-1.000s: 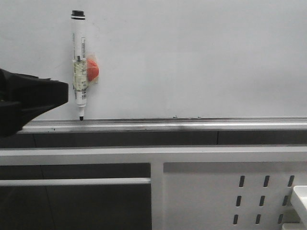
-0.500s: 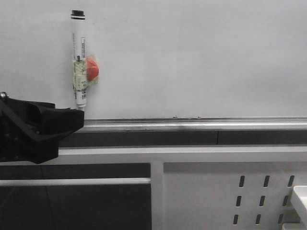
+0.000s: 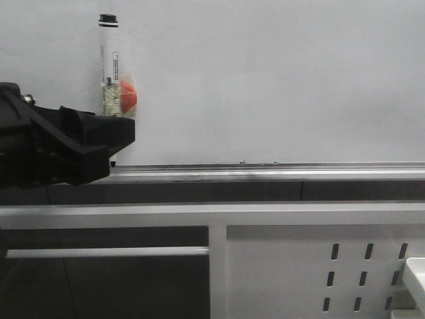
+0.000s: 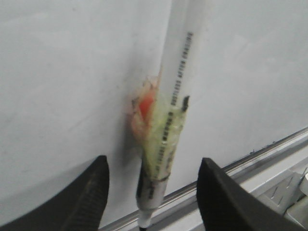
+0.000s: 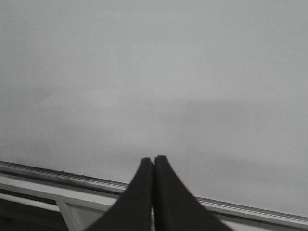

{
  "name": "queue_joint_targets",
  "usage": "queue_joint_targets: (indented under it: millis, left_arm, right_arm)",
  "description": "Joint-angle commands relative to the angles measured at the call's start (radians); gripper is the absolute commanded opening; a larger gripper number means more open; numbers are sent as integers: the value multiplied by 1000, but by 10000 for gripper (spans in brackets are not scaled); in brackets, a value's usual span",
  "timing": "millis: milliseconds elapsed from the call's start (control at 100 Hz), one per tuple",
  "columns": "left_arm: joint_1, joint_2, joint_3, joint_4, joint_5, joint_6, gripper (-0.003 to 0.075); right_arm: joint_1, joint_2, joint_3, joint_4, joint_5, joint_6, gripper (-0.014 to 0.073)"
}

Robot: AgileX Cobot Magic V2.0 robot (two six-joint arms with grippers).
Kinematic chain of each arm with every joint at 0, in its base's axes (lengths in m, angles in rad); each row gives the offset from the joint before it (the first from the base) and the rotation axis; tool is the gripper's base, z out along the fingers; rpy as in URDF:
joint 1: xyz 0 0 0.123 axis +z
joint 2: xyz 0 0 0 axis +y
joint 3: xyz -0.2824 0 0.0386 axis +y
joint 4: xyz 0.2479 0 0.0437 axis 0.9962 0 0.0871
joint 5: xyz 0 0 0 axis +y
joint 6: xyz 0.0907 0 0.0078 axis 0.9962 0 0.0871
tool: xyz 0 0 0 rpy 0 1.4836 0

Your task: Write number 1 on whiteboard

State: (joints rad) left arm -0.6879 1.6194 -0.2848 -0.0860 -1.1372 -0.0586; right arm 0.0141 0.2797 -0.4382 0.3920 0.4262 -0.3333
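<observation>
1. Left gripper (image 4: 151,197): the jaws stand wide apart and hold nothing. In the left wrist view the two dark fingers (image 4: 86,192) sit one on either side of the marker pen's lower end, each clear of it. In the front view the gripper (image 3: 99,143) is a black mass at the left, in front of the pen's lower half.
2. Marker pen (image 4: 168,130): it stands between the open fingers, near upright, tip down toward the ledge. It has a white barrel with printed text, and yellowish tape binds a red ball (image 4: 146,106) to its side. In the front view the pen (image 3: 108,56) rises above the left gripper with a black cap at the top, the ball (image 3: 127,98) just above the gripper's upper edge. Whether the barrel touches the board cannot be told.
3. Right gripper (image 5: 153,192): the two dark fingers are pressed together with nothing between them. It faces a bare stretch of board above the ledge.
4. Silver ledge (image 3: 279,167): it runs along the board's lower edge, past both grippers.
5. Whiteboard (image 3: 279,80): it lies beyond both grippers, plain and glossy. No number 1 stroke can be seen on it in any view.
6. Perforated panel (image 3: 345,266): it sits below the ledge, well apart from the left gripper, on the right.
</observation>
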Motion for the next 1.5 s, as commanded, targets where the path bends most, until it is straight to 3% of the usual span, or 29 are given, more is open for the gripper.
queue_joint_targets:
  millis: [0, 130, 220, 270, 370, 470, 620, 750, 830, 890, 1040, 1100, 1230, 1350, 1490]
  left_arm:
    - [-8, 3, -39, -8, -212, -11, 376]
    - [-8, 33, -61, -14, -223, -29, 375]
    - [-8, 32, -63, -48, -223, -29, 330]
    - [-8, 32, -63, -65, -223, -29, 257]
    - [-8, 32, -63, -50, -223, -29, -21]
    - [-8, 32, -63, 28, -223, -29, -20]
    - [-8, 32, -56, 245, -218, -29, -20]
    - [-8, 24, -56, 419, -181, -29, -20]
    - [-8, -8, -62, 485, -64, -31, -20]
    - [-10, -51, -78, 522, 50, -36, -20]
    - [-44, -198, -167, 669, 480, -36, -20]
    - [-74, -262, -216, 737, 692, -36, -20]
    - [-144, -332, -297, 793, 962, -36, -20]
    - [-189, -341, -330, 840, 992, -36, -20]
    - [-204, -341, -337, 838, 989, -36, -20]
  right_arm:
    - [4, 17, -30, 12, -84, -12, -69]
    - [4, 17, -30, 12, -84, -12, -69]
    - [4, 17, -32, 12, -88, -12, -69]
    - [4, 17, -32, 12, -92, -12, -69]
    - [6, 17, -32, 12, -95, -12, -69]
    - [38, 17, -34, 12, -60, -30, -69]
    - [164, 40, -83, 12, 35, -229, -69]
    - [281, 114, -139, 12, 78, -320, -69]
    - [347, 178, -165, 8, 97, -330, -60]
    - [382, 241, -183, 7, 140, -342, 7]
    - [439, 393, -226, 7, 181, -347, 365]
    - [455, 450, -252, 7, 184, -354, 447]
    - [523, 530, -315, 9, 208, -375, 419]
    - [626, 593, -366, 9, 183, -397, 369]
    - [715, 669, -400, 3, 110, -406, 368]
